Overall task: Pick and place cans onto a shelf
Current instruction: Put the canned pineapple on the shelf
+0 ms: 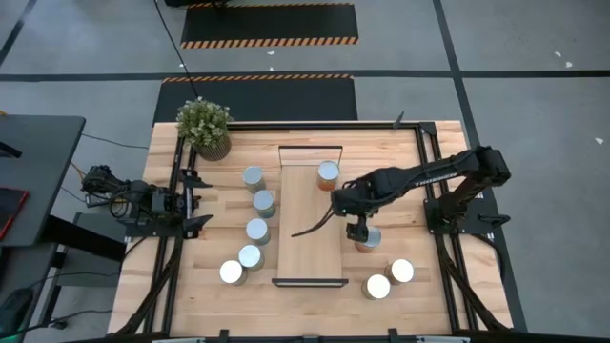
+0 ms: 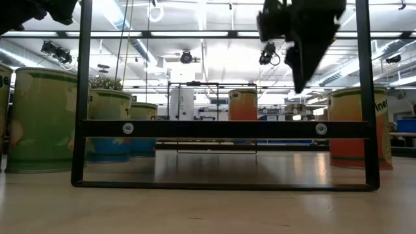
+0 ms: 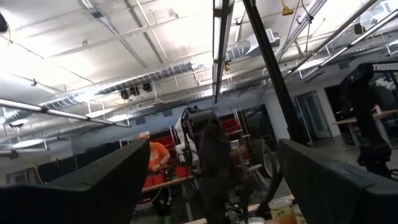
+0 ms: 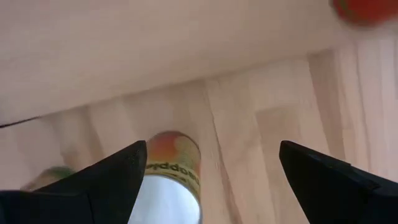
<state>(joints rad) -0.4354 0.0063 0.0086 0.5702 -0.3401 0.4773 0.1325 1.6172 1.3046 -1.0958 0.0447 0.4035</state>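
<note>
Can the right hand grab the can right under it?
Probably yes. The right hand hangs open just above the orange can beside the shelf. In the right wrist view the can sits between the spread fingers, with bare table around it.

Grey floor [image 1: 534, 57], striped mats [image 1: 269, 25]

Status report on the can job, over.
Right claw open over an orange can beside the shelf. One can shelved. Left claw parked at table edge, open. Nothing in the way.
</note>
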